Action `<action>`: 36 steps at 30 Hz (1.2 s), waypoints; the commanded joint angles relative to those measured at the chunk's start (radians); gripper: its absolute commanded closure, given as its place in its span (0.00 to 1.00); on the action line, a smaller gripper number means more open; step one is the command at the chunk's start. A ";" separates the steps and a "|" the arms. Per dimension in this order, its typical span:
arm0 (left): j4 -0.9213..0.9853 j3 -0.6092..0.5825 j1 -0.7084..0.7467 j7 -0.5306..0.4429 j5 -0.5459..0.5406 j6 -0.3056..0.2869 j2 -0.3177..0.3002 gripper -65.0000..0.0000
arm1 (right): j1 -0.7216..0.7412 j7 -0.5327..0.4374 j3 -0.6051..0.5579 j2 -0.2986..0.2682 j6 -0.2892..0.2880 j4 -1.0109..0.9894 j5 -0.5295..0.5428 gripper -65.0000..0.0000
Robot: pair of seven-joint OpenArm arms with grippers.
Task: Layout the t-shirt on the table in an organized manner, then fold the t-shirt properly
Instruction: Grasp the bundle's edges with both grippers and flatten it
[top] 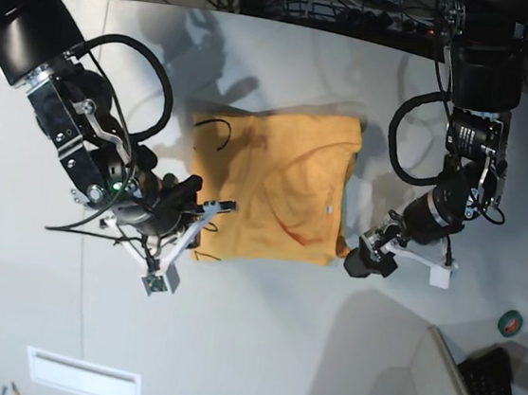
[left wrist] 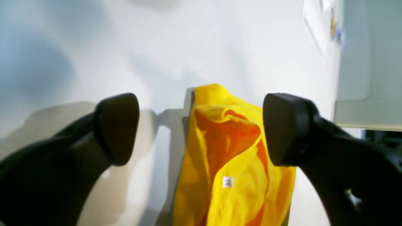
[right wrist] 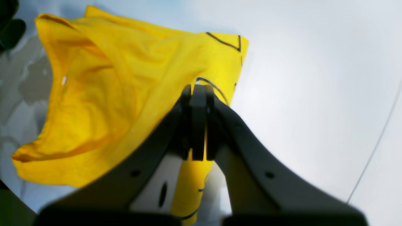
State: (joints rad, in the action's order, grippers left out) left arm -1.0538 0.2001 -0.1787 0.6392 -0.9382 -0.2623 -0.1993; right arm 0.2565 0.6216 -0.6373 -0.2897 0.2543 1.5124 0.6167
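The orange-yellow t-shirt (top: 275,184) lies partly spread and wrinkled on the white table (top: 257,340). My right gripper (right wrist: 198,125) is shut and empty above the shirt's edge beside a black line marking (right wrist: 226,42); the base view shows this gripper (top: 215,209) at the shirt's lower left corner. My left gripper (left wrist: 201,128) stands wide open just above the t-shirt (left wrist: 232,163), with a small white tag (left wrist: 227,182) showing below it. Nothing is pinched between its fingers (left wrist: 117,127). In the base view it (top: 357,258) sits at the shirt's lower right corner.
A thin dark seam line (right wrist: 373,150) crosses the table. A green tape roll (top: 510,323) and a dark keyboard (top: 500,386) sit at the right edge. Cables (top: 362,4) run along the far edge. A white label plate (top: 83,375) lies near the front left.
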 commanded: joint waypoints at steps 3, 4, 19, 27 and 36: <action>0.025 -0.046 -0.058 -0.014 -0.029 -0.016 0.001 0.14 | 0.023 -0.021 0.007 -0.003 -0.002 0.017 -0.004 1.00; 0.030 -0.063 -0.069 -0.014 -0.029 -0.016 0.001 0.14 | 0.023 -0.021 0.007 -0.003 -0.002 0.017 -0.004 1.00; 0.119 -0.141 -0.120 -0.017 -0.028 -0.015 0.001 0.52 | 0.011 -0.026 0.006 -0.003 -0.002 0.015 -0.005 1.00; 0.099 -0.170 -0.164 -0.017 0.103 -0.015 0.014 1.00 | 0.010 -0.026 0.006 -0.003 -0.002 0.015 -0.005 1.00; 0.065 -0.242 -0.192 -0.017 0.215 -0.016 0.022 1.00 | 0.010 -0.026 0.006 -0.003 -0.002 0.015 -0.005 1.00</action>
State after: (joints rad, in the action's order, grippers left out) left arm -0.9630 -0.0441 -0.3378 0.6399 -0.7094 -0.2665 -0.1753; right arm 0.2455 0.6167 -0.6376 -0.2909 0.2543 1.5120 0.6136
